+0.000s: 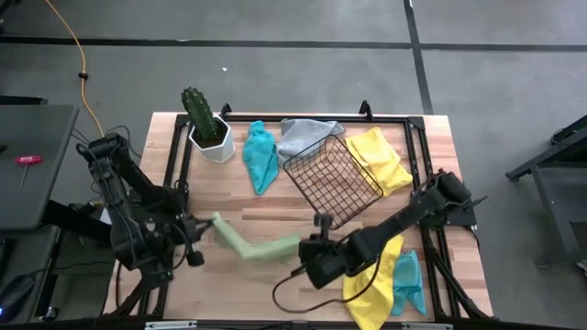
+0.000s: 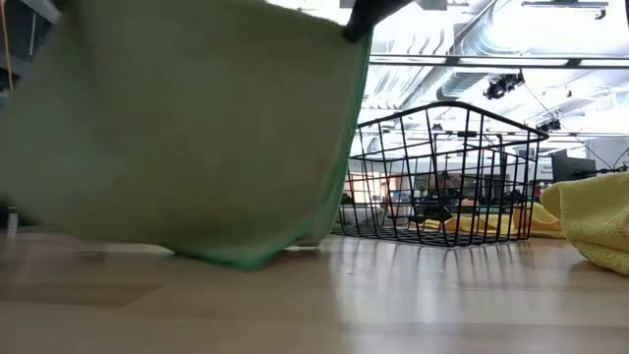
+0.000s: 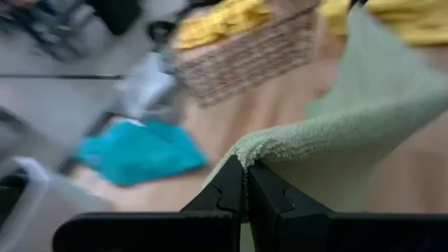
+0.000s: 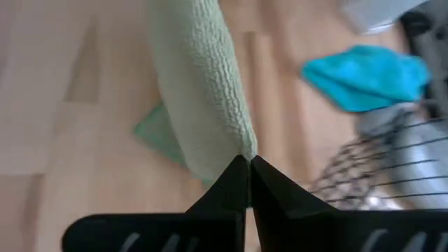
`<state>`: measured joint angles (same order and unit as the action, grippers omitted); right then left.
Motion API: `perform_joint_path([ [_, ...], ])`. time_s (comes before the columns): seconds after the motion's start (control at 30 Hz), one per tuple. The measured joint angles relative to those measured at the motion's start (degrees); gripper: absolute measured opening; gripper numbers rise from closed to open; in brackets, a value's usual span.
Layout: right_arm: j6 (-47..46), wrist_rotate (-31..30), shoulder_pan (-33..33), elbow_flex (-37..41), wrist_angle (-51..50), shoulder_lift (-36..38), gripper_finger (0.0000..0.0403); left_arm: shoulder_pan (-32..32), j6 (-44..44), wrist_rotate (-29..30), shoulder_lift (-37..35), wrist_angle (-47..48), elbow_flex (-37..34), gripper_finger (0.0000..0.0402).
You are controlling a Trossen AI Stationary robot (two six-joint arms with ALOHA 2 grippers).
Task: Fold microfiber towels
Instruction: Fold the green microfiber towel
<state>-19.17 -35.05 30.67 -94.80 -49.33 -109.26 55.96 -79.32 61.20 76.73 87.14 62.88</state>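
A light green microfiber towel (image 1: pixel 257 243) is stretched between my two grippers over the table's near middle. My left gripper (image 1: pixel 209 222) is shut on its left end, and my right gripper (image 1: pixel 305 247) is shut on its right end. In the low view the towel (image 2: pixel 187 128) hangs as a broad sheet. Its bottom edge (image 2: pixel 236 260) reaches down to about the table top. A teal towel (image 1: pixel 260 156), a grey towel (image 1: pixel 307 134) and a yellow towel (image 1: pixel 381 158) lie at the far side. Another yellow towel (image 1: pixel 371 277) and a teal one (image 1: pixel 409 280) lie near right. My left gripper pinches the light green towel's upper edge (image 3: pixel 260 148) between its two fingertips, slanting down from the table's left. The cloth runs away from the fingers toward my other gripper and hangs below. My right gripper pinches the towel's bunched upper edge (image 4: pixel 236 140) between its fingertips, slanting down from the table's right. The cloth hangs below the fingers.
A black wire basket (image 1: pixel 332 180) stands upright at the table's middle, close behind the towel. A cactus in a white pot (image 1: pixel 209 130) stands at the far left. Bare wood lies under the hanging towel at the near middle (image 1: pixel 248 284).
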Motion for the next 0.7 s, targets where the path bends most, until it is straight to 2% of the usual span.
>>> perform_joint_path([
  [0.07,0.1,-1.7,-0.6,0.0,-2.1,1.8,0.0,-1.9,-0.4,1.0,-0.1,3.2,0.7,0.0],
  [0.27,4.7,-3.4,-2.9,0.0,-3.3,3.8,0.0,-7.6,6.4,5.4,-2.6,2.9,0.6,0.0],
  [0.37,6.2,-3.9,-3.8,0.0,-2.8,4.1,0.0,-10.1,6.5,8.1,-3.7,3.1,0.6,0.0],
  [0.5,5.7,-4.0,-3.2,0.0,-3.9,4.1,0.0,-10.3,1.3,8.6,-3.7,2.8,-2.7,0.0],
  [0.7,-0.4,-4.1,0.1,0.0,-7.1,4.1,0.0,-4.8,-12.3,8.0,-3.5,-0.2,-9.8,0.0],
])
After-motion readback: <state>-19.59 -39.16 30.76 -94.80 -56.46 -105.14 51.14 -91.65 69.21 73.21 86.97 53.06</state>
